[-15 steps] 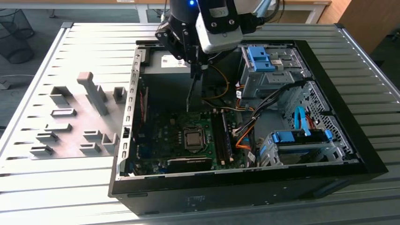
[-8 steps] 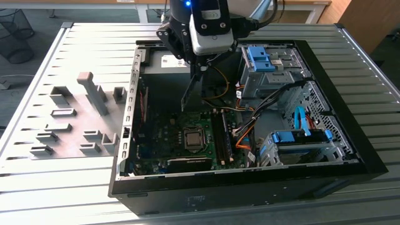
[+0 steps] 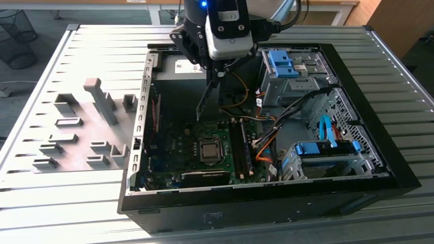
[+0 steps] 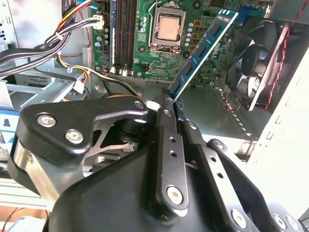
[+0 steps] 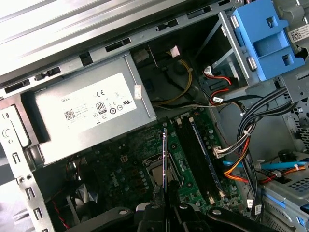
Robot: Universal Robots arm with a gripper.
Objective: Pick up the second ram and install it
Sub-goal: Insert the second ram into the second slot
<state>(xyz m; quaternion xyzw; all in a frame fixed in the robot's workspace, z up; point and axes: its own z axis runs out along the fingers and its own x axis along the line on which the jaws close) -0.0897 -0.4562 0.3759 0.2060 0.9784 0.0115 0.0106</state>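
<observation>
The gripper (image 3: 215,76) is holding the second ram (image 3: 207,104) above the motherboard (image 3: 196,147). The strip is hanging down toward the board at a tilt and is not touching it. In the second wrist view the fingers (image 4: 169,140) are pinching one short end of the strip flat between them, drawn in to its thin width, and most of its length is sticking out free beyond their tips. The memory slots (image 3: 239,142) are lying on the motherboard just beside the processor socket (image 3: 210,151), and the strip's free end is hanging apart from them.

The strip is looking light, thin and stiff, but probably brittle: a bare circuit board with small chips on its faces. Its faces are likely smooth, so with a grip at one end it may be pivoting or slipping under any side load. The short ends and bare edges seem the safest places to take hold, clear of the chips and the contact edge.
</observation>
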